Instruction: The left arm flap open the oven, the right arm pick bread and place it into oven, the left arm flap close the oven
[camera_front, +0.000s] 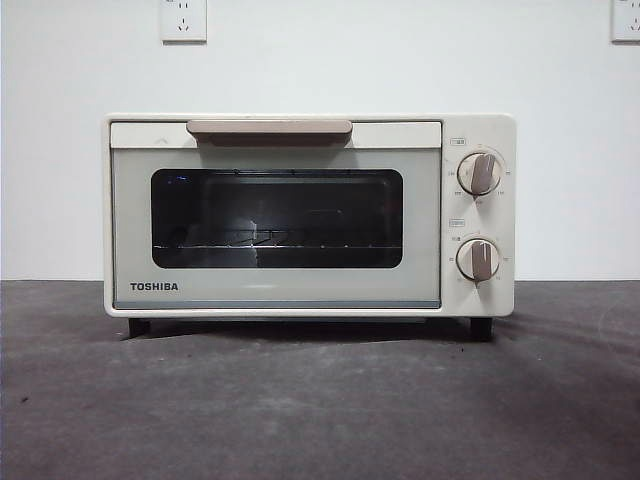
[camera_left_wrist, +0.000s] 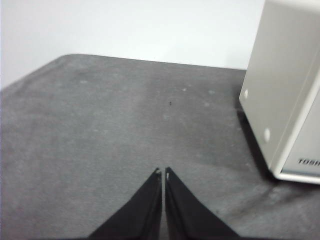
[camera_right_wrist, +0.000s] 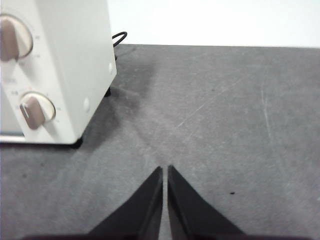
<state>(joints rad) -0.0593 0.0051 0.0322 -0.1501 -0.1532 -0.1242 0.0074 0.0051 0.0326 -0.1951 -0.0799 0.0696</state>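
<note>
A: Nearest to the camera is the grey table (camera_front: 320, 400), bare felt with small marks. Behind it stands the oven (camera_front: 310, 215), its door shut, the handle (camera_front: 269, 128) a long level bar along the top edge of the door.

B: Where are the arms?

A: Both wait low over the table. The left gripper (camera_left_wrist: 163, 172) has its jaws pressed together and holds nothing. The oven (camera_left_wrist: 287, 90) lies ahead of it and off to one side, near but apart; only a side wall and a front corner show. The right gripper (camera_right_wrist: 165, 170) is also pressed together and empty, with the oven's knob side (camera_right_wrist: 55, 70) ahead on its other side.

B: So which one moves first?

A: I judge the left one. It must rise and go across to the handle, then pull along the short way, not along the bar.

B: And the bread?

A: I cannot see it in any view. The wall (camera_front: 320, 60) behind is plain white with sockets (camera_front: 183, 20).
</note>
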